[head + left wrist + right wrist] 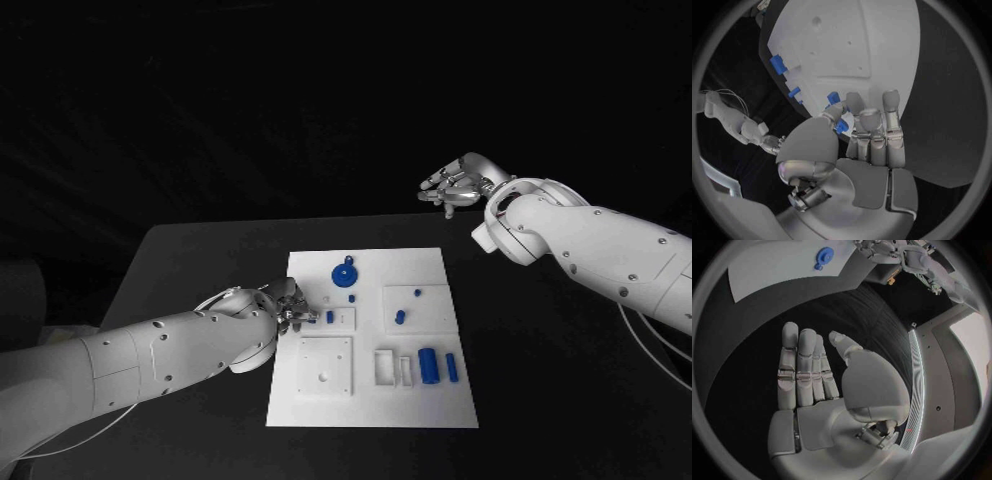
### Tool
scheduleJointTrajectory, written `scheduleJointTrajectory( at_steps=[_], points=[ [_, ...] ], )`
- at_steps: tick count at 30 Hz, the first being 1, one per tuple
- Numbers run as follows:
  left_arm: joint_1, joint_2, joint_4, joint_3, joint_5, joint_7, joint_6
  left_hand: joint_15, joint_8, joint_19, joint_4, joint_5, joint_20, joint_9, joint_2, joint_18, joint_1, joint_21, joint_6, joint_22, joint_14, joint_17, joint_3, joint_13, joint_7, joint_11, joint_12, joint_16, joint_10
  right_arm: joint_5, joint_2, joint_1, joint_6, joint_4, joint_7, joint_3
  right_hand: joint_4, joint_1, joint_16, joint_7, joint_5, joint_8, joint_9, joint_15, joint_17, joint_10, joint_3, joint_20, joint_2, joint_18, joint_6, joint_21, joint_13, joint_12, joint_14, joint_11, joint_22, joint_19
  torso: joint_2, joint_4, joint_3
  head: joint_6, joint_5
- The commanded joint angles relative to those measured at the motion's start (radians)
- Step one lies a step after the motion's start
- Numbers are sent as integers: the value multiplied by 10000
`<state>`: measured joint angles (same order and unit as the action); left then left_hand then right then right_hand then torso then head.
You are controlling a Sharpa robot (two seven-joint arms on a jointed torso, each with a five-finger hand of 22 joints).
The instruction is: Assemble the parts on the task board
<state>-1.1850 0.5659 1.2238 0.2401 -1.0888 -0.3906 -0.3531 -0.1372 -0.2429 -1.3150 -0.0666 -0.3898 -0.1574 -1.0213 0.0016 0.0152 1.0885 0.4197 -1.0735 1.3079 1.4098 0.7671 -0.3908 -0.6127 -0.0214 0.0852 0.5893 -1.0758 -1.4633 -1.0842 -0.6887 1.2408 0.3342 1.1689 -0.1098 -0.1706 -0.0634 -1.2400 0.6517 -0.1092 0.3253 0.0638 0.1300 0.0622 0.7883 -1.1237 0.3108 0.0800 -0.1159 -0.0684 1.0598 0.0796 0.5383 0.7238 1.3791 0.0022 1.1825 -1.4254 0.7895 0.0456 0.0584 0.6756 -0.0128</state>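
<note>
Black table (188, 260); left hand (283, 305) pinching blue part (841, 126)

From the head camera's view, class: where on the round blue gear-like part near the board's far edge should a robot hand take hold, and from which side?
Probably from straight above, pinching across the rim of the round blue part. It appears to lie flat on the task board, so only its outer edge offers opposing faces. The right robot hand, open and raised beyond the table's far edge, looks free for it.
</note>
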Motion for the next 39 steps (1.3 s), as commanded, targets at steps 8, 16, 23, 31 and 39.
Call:
scheduleJointTrajectory(
  at_steps=[8,16,23,31,39],
  points=[
    [29,-53,-67,15,-190,-16,275,-2,-68,-35,-230,-33,9,18,93,4,181,7,-393,175,59,-12,-281,-9,384,12,-50,44,-121,-10,-8,-4,-135,38,34,-6,76,-48,-16,8,30,-9,-14,-9,3,-48,-32,3,-51,-77,-46,-45,-3,17,78,-7,-28,-60,-1,6,-6,80,-1],
    [30,-60,-106,15,-233,-18,264,-2,-68,-35,-230,-33,9,18,93,4,181,7,-393,175,59,-12,-281,-9,384,12,-50,44,-121,-10,-10,-4,-131,32,37,-6,89,-47,-19,10,51,-10,-14,-9,0,-50,-37,3,-54,-76,-47,-45,-6,17,79,-9,-43,-61,-3,-6,5,85,0],
    [30,-71,-125,15,-232,-39,369,-3,-77,-37,-208,-21,7,19,91,0,190,8,-388,175,66,14,-275,-24,383,12,-48,41,-123,-10,-12,-4,-136,29,39,-6,105,-33,-18,10,45,-10,-13,-9,2,-57,-46,4,-52,-75,-41,-43,-3,24,81,-8,-51,-65,-3,-4,0,108,-27],
    [29,-70,-150,15,-222,-165,699,-1,-82,-28,-186,-7,9,13,99,-4,180,2,-373,174,54,9,-269,-29,384,7,-49,53,-115,-8,-15,-4,-141,20,38,-6,136,-3,-17,12,41,-11,-14,-10,2,-53,-57,2,-42,-74,-45,-45,-3,25,85,-9,-58,-66,-8,-3,0,113,-30],
    [28,-67,-201,15,-210,-245,939,2,-87,-21,-184,4,11,8,95,-7,177,-1,-364,175,43,-2,-264,-32,381,3,-50,63,-105,-5,-9,-4,-156,14,37,-6,136,-3,-17,12,41,-11,-14,-10,2,-53,-57,2,-42,-74,-45,-45,-3,25,85,-9,-58,-66,-9,-3,-5,100,-37]
  ],
)
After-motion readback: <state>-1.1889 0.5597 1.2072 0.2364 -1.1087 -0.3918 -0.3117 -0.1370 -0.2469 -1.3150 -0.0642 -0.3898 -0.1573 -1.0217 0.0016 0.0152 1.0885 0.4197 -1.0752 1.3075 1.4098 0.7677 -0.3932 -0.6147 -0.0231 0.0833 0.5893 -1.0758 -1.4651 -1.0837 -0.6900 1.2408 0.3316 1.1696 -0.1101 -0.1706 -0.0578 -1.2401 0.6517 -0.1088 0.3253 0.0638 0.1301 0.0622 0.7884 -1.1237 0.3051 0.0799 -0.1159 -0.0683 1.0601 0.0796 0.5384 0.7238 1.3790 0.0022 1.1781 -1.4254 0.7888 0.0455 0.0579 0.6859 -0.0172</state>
